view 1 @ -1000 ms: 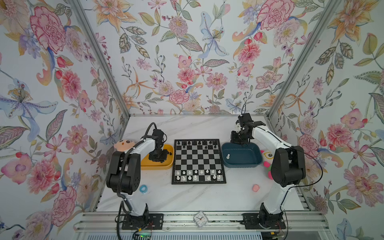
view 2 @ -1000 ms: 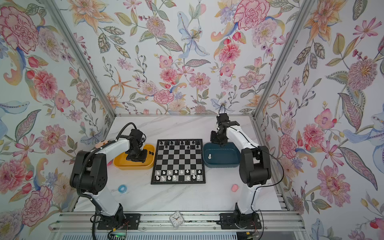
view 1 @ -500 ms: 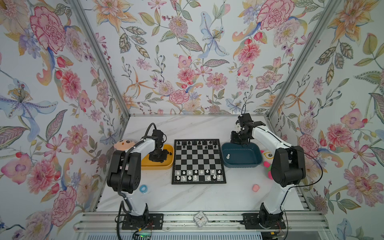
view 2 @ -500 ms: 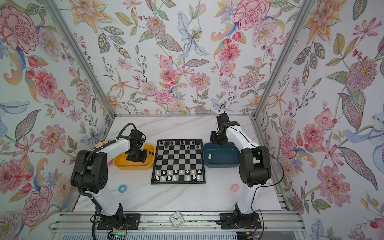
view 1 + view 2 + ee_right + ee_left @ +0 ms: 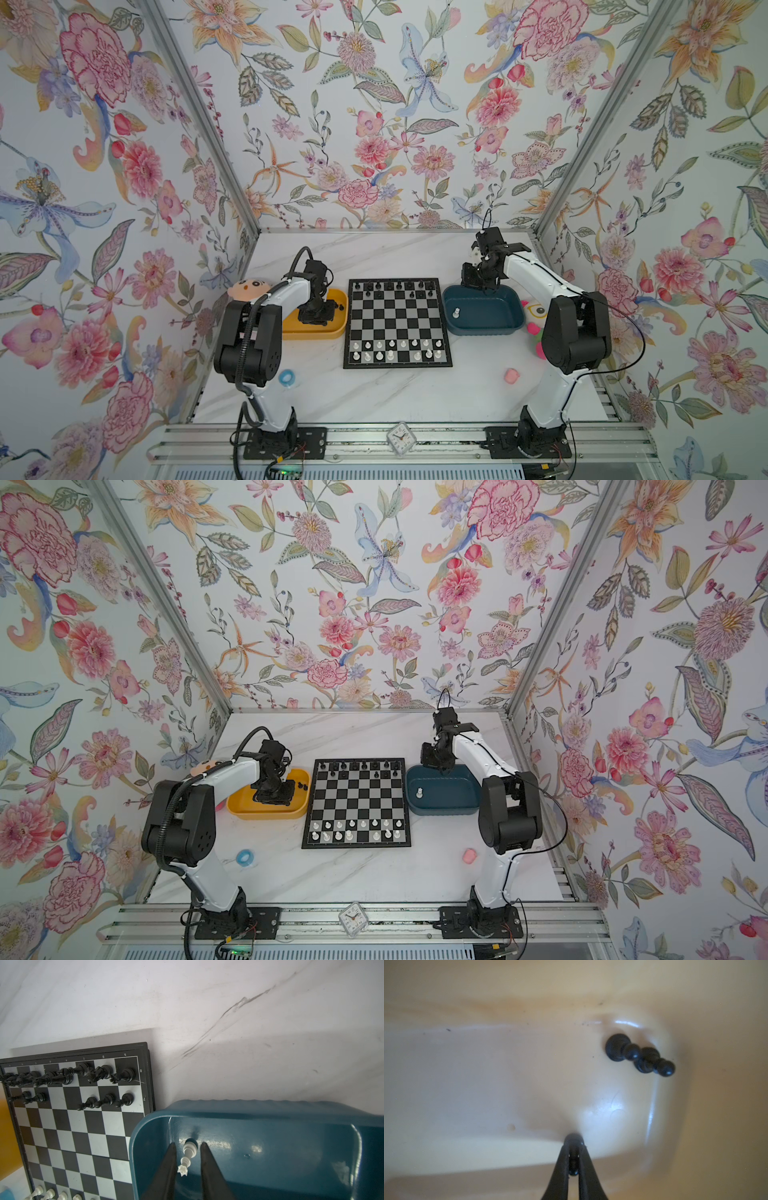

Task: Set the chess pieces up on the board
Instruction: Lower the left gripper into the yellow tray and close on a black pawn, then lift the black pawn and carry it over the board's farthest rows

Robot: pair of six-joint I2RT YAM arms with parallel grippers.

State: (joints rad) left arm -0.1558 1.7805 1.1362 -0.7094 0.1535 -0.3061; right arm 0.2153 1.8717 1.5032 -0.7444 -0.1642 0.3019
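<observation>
In both top views a white marble table [image 5: 374, 399] filled the lower middle of the frame, and the board [image 5: 399, 322] lay at its centre. A yellow tray [image 5: 316, 334] stood just left of the board and a blue tray [image 5: 486, 330] just right of it. The left gripper [image 5: 573, 1142] was down inside the yellow tray, its fingers pressed together on a black pawn [image 5: 573, 1159]. The right gripper [image 5: 188, 1145] hung over the upper left part of the blue tray with its fingers apart. Black pieces [image 5: 388, 286] stood in the two rows along the upper edge of the board, the second row only partly filled; white pieces [image 5: 392, 349] stood in the two rows along its lower edge. In the left wrist view two more black pawns [image 5: 639, 1056] lay touching in a corner of the yellow tray. One white piece [image 5: 188, 1154] with a pointed crown was on the floor of the blue tray, seen between the open fingers but apart from them.
</observation>
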